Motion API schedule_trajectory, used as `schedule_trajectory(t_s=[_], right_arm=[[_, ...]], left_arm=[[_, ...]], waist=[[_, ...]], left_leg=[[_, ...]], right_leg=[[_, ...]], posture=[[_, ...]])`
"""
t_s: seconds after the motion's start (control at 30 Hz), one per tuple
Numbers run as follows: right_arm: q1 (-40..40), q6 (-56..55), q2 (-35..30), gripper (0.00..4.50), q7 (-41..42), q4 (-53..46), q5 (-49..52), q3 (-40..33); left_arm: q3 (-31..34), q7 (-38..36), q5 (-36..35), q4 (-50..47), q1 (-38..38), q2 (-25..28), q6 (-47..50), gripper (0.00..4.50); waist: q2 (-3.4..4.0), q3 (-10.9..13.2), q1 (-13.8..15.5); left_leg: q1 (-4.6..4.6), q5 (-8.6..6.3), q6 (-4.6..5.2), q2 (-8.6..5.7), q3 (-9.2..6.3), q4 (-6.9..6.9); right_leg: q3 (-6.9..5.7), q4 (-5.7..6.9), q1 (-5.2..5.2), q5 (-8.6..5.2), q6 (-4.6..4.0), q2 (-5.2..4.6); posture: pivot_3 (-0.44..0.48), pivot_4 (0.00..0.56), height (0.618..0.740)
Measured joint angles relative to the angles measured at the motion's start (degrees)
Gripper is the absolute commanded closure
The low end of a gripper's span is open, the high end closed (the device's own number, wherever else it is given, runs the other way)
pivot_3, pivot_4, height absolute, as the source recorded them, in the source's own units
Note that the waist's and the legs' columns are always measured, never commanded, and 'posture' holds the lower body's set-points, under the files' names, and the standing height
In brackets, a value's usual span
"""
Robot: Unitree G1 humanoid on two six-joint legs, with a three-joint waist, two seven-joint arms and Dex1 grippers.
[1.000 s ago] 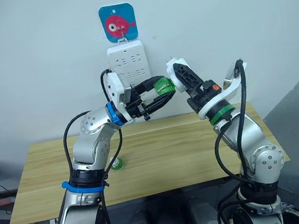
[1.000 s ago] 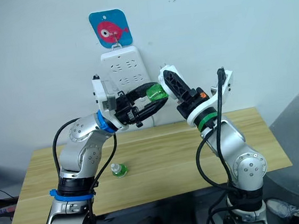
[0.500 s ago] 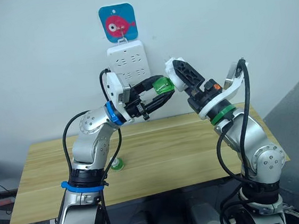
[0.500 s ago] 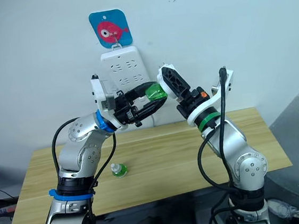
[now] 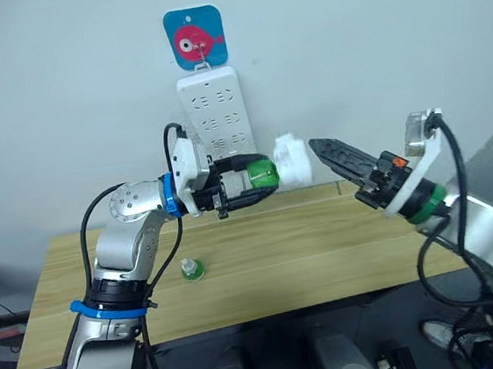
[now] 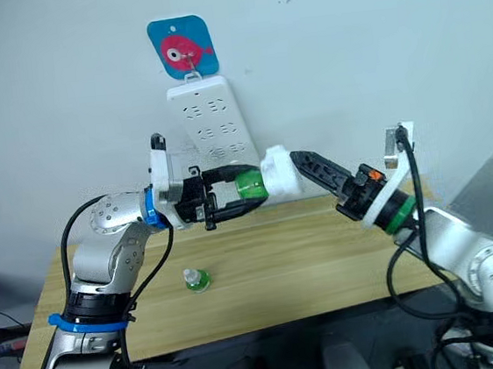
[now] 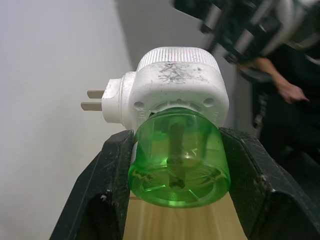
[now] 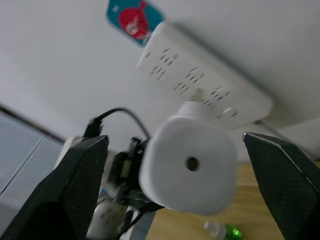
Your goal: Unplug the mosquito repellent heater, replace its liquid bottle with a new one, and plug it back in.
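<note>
Your left gripper (image 7: 175, 165) is clamped on the green bottle (image 7: 179, 160), which sits screwed into the heater (image 5: 292, 162); you can see a wick rod inside it, but its liquid level can't be told. The pair hangs in the air in front of the power strip (image 5: 217, 108), prongs free. Your right gripper (image 8: 187, 165) is spread wide, fingers apart from the heater. The new bottle (image 5: 190, 269) stands on the table (image 5: 324, 247).

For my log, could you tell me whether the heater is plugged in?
Unplugged: the mosquito repellent heater shows bare prongs, held off the power strip.
</note>
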Motion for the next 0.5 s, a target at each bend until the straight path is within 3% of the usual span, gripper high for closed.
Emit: schedule_trajectory(t_s=[0.13,0.5], right_arm=[[-2.29,9.97,-10.84,0.0,8.29,6.84,0.8,2.28],[-3.05,18.9,-12.67,0.0,18.03,16.52,0.81,5.78]], left_arm=[[-1.03,-3.37,1.22,1.98,-0.94,-0.17,-4.06,2.2],[-1.77,-5.84,2.23,2.09,-0.49,-0.44,-9.12,2.2]], waist=[[0.0,0.0,0.09],[0.03,0.01,0.36]], left_leg=[[-0.05,0.0,0.01,0.03,-0.02,0.01],[-0.12,-0.01,0.03,0.01,-0.04,0.04]], right_leg=[[0.01,-0.17,0.05,0.0,0.0,0.03],[0.05,-0.19,0.04,0.0,0.0,0.04]], posture=[[-0.199,0.167,0.74],[-0.181,0.172,0.74]])
